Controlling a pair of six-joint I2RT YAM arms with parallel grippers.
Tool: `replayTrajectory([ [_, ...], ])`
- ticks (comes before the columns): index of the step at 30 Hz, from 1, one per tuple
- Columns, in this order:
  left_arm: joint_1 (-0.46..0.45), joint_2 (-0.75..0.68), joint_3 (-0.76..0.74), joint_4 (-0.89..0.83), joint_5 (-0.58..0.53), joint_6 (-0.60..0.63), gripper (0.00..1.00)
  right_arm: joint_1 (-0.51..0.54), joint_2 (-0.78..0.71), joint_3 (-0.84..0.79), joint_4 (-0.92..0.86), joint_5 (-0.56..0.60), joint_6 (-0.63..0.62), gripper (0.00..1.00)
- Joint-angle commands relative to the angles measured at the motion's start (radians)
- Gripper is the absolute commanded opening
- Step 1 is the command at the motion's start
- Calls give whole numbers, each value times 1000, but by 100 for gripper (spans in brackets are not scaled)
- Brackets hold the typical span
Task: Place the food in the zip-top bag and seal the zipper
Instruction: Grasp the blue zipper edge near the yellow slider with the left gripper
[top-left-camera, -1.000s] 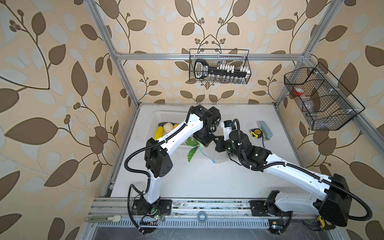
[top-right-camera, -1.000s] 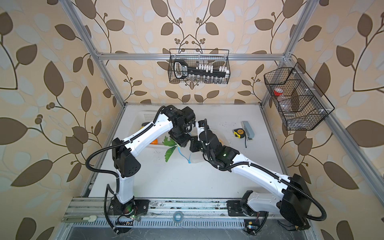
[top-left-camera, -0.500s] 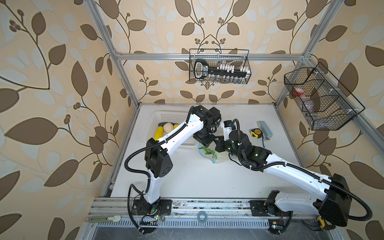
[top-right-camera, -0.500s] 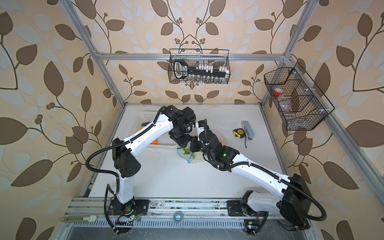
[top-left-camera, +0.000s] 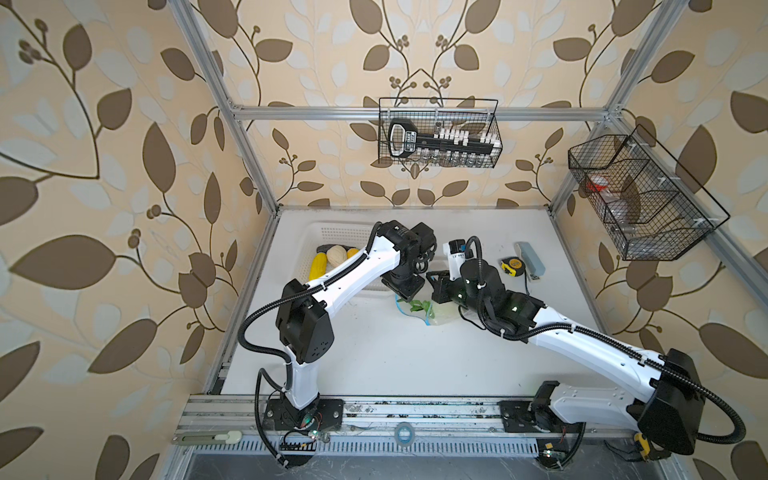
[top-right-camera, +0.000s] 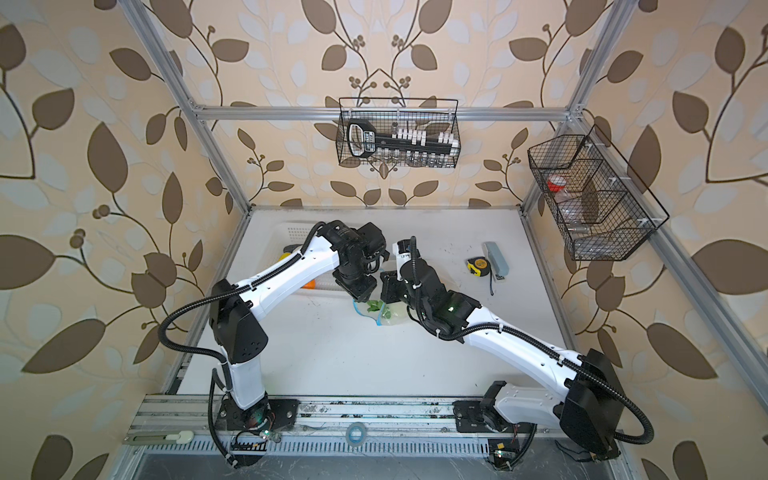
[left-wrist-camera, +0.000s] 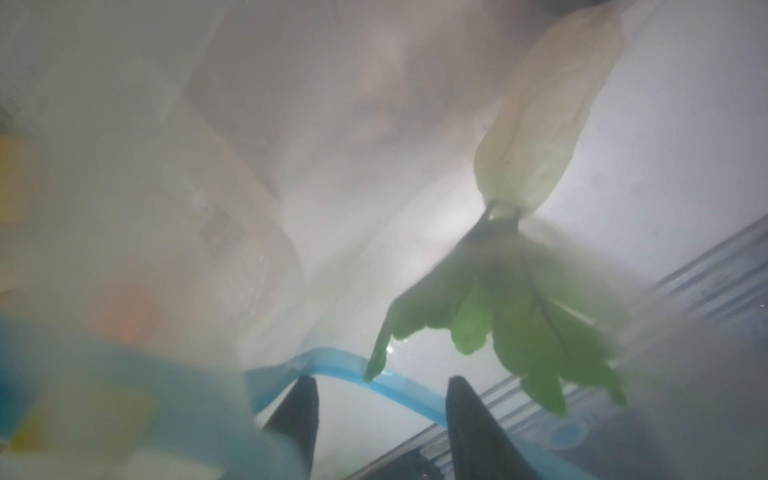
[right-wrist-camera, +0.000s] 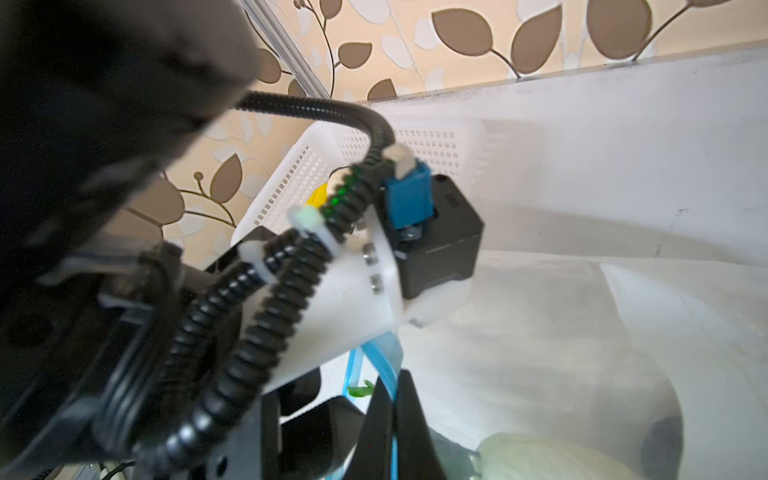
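The bag (top-left-camera: 441, 316) is found on the table (top-left-camera: 395, 365) just beside the basket (top-left-camera: 332, 230); its zipper (right-wrist-camera: 380, 353) is pinched in the clenched right gripper (right-wrist-camera: 395, 384); the leaf (left-wrist-camera: 519, 324) and a pale radish (left-wrist-camera: 548, 116) are seen inside; the left gripper (left-wrist-camera: 380, 386) is held at the mouth, parted and empty; corn (top-left-camera: 319, 266) is seen in the basket

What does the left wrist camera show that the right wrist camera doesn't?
Only the left wrist view: the green leaf spread in full, and the left gripper with its fingers apart. Only the right wrist view: the white basket, the left arm's wrist with its cables, and the right gripper shut on the zipper strip. Both: the blue zipper strip, a pale food piece, and some green of the leaf.
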Motion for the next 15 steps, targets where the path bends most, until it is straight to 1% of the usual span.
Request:
replayTrajectory([
  [1, 28, -131, -63, 95, 73, -34, 51, -11, -27, 7, 9, -4, 0, 0],
  [9, 130, -323, -300, 317, 249, -102, 51, -30, -47, 5, -1, -6, -2, 0],
  [12, 143, -357, -368, 379, 313, -120, 51, -36, -51, 8, -2, -12, -1, 0],
  [15, 144, -360, -405, 439, 346, -145, 50, -38, -48, 14, 0, -18, 1, 0],
])
